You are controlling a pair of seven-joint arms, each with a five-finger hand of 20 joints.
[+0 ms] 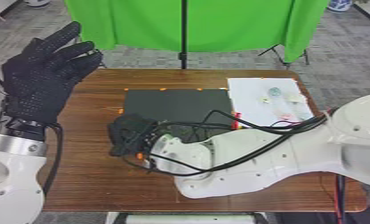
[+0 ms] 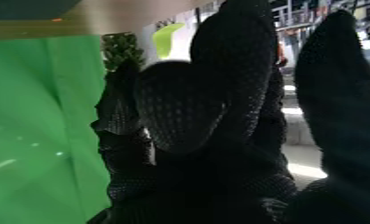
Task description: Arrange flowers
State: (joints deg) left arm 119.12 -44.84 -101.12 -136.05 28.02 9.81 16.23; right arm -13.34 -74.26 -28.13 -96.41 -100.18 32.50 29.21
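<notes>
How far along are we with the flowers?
Done: nothing I can confirm. In hand: the right hand is beside the dark mat, its grip unclear; the left hand is raised, open and empty. Left: apparently arranging the pale flowers lying on the white sheet.

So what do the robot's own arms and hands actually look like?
The left arm and right arm are white, smooth and rounded, with a silvery band near the left wrist and black cables along the right one. The left hand and right hand are covered in black, mesh-like fabric.
</notes>
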